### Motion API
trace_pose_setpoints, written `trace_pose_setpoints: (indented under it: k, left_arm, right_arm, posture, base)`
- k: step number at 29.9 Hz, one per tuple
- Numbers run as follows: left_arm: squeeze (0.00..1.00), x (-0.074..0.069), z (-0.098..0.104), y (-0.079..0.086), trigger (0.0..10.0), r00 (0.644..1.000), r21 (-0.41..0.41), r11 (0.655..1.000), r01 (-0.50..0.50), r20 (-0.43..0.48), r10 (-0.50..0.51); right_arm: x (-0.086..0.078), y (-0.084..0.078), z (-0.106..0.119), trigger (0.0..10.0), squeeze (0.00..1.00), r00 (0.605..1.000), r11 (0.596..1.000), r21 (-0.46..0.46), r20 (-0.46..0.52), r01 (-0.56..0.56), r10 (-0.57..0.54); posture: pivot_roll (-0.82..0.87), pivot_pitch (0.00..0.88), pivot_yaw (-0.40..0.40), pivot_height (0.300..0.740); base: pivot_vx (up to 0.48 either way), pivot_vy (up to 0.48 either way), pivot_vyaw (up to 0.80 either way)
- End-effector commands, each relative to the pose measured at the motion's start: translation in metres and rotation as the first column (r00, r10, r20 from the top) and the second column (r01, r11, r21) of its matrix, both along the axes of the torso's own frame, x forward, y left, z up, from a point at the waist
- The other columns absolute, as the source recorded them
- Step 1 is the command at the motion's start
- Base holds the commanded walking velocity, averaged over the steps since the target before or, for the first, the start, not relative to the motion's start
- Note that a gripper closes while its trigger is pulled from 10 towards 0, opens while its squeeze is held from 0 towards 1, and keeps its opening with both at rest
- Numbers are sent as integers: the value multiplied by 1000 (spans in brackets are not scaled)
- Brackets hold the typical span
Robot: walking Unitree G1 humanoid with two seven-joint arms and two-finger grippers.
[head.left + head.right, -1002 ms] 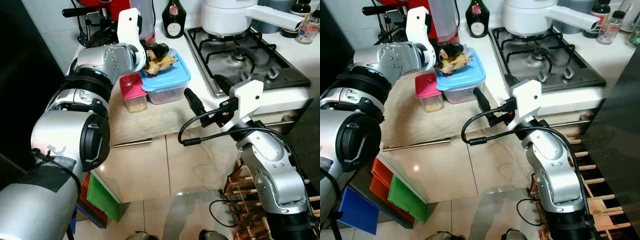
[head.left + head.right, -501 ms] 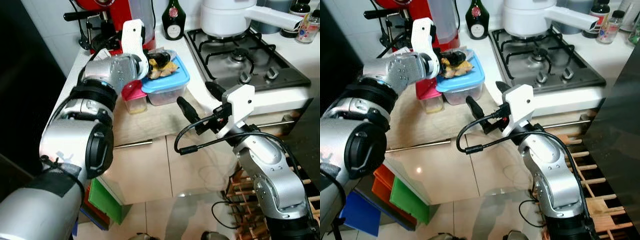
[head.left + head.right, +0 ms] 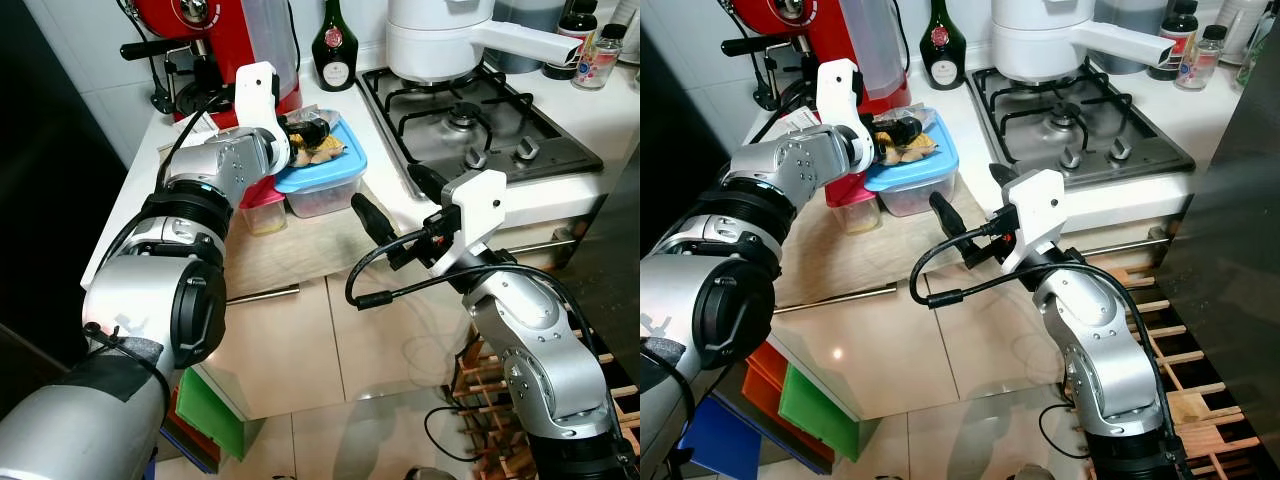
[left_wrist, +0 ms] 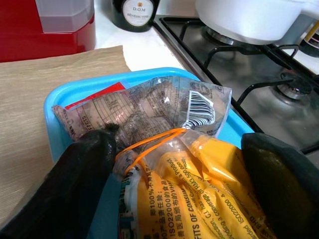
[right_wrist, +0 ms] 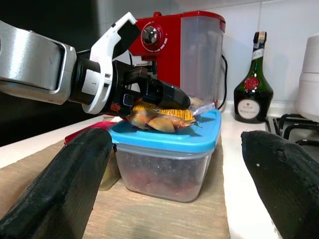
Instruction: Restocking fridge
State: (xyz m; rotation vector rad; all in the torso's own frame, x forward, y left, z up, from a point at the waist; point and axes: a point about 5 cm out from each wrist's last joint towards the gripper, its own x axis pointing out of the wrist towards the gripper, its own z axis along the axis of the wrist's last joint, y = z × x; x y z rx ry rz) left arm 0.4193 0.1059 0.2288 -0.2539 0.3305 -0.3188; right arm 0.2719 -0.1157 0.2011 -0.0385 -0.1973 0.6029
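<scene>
A clear and yellow snack packet lies on the blue lid of a clear food container. My left gripper is open around this packet, one black finger on each side of it. A small pink-lidded tub stands against the container's left side. My right gripper hovers open above the beige mat, a short way to the right front of the container, its fingers spread wide and pointing at it.
Behind the container stand a red coffee machine and a dark bottle. A gas hob with a white pot lies to the right. Below the counter edge are cabinet doors, coloured bins and a wooden rack.
The head view has shifted a little. My right gripper has stayed near the blue-lidded container. The left gripper still rests on the lid with the packet.
</scene>
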Motion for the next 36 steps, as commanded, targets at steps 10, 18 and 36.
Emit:
trace_pose_setpoints:
  k: [10, 18, 36]
  left_arm:
    - [0, -21, -81, 10, 0, 963, 65, 997, -34, -266, 50]
    - [0, -29, -100, 9, 0, 955, 48, 998, -37, -294, 50]
    - [0, -5, -29, 1, 0, 991, 8, 999, 32, 128, -33]
  right_arm:
    - [-1, 4, -1, 10000, 0, 1000, 1000, 13, -14, -7, 7]
    - [-3, 5, -2, 10000, 0, 1000, 1000, 17, -24, -3, 4]
    - [11, -16, -7, 10000, 0, 986, 984, 65, -41, 166, -163]
  posture:
    - [-135, 56, 166, 740]
    - [-159, 65, 169, 740]
    - [-186, 23, 140, 740]
  base:
    - [0, 0, 0]
    - [0, 0, 0]
    - [0, 0, 0]
